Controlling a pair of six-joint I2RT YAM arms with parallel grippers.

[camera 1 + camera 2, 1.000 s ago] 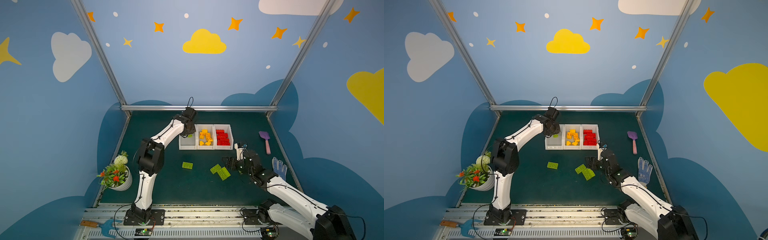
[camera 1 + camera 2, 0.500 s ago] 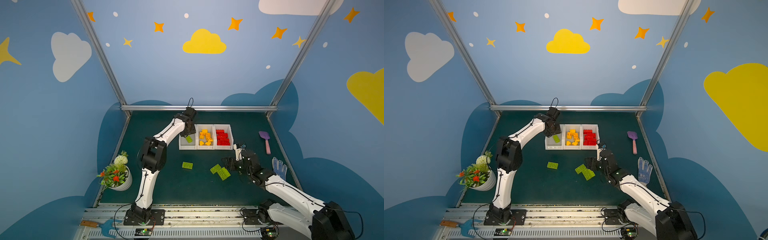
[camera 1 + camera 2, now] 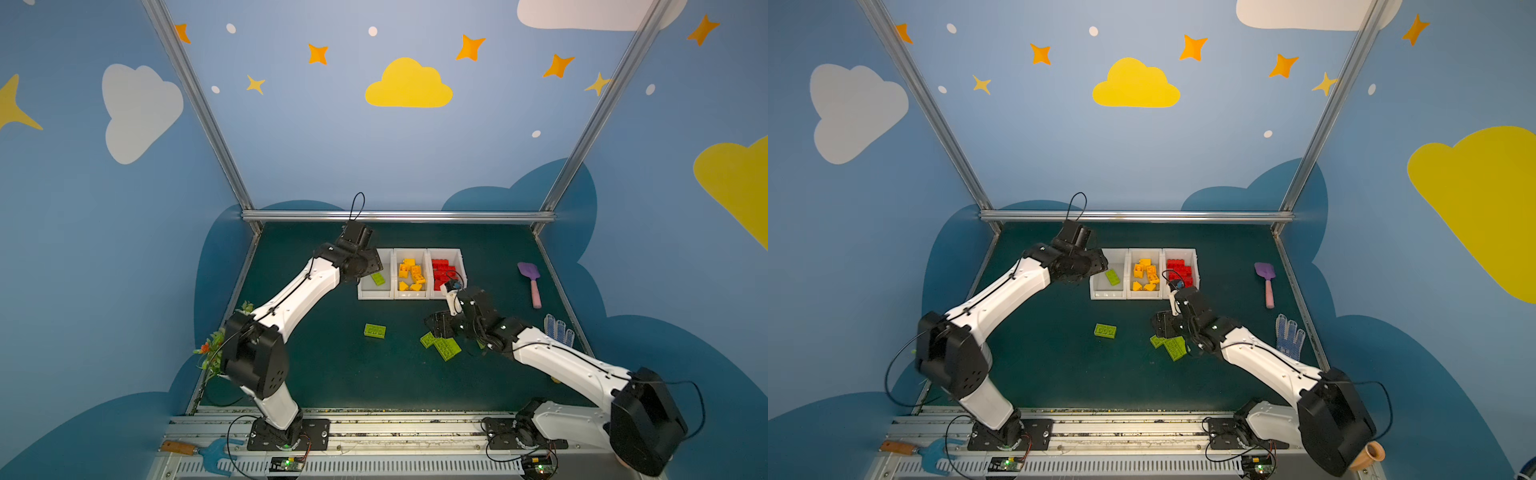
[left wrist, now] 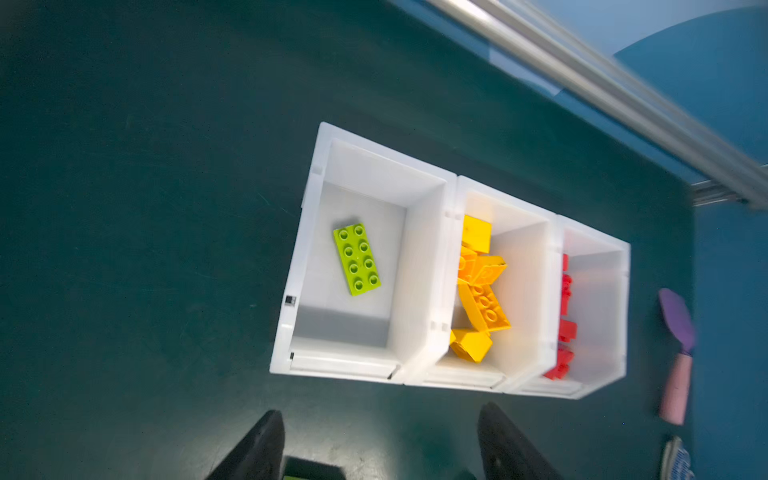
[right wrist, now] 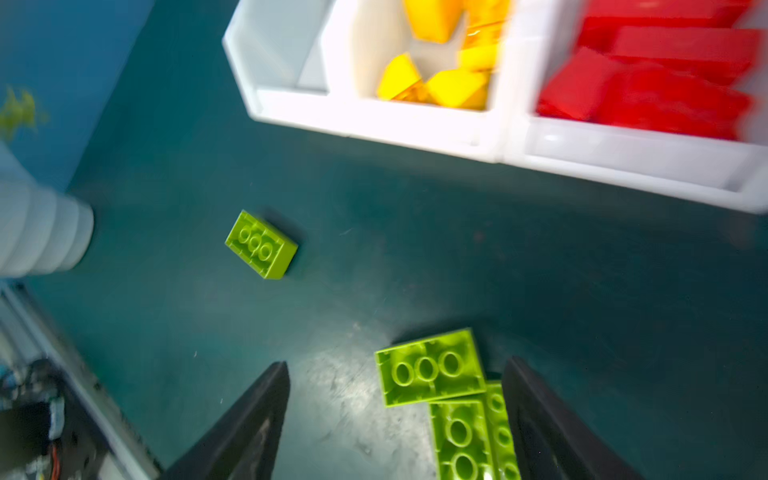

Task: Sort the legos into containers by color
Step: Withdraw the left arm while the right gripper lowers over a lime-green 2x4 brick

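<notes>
My left gripper (image 4: 380, 409) hangs wide open and empty, close by the white plastic bin (image 4: 419, 266) at the nine o'clock end of the row of three. One lime-green rectangular plastic brick (image 4: 356, 259) lies flat inside that bin. My right gripper (image 5: 397, 363) is also spread and grips nothing; two touching lime-green bricks (image 5: 430, 368) lie between its jaws on the dark green mat (image 3: 332, 374). In a top view, a third loose lime-green brick (image 3: 375, 330) sits at its nine o'clock.

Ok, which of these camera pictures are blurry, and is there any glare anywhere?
Right wrist view: motion blur, worst on the red bricks and the white bins, with a pale glare patch on the mat. Left wrist view: the aluminium rail is streaked, but the green brick in the bin is crisp. Both top views: sharp and evenly lit.
</notes>
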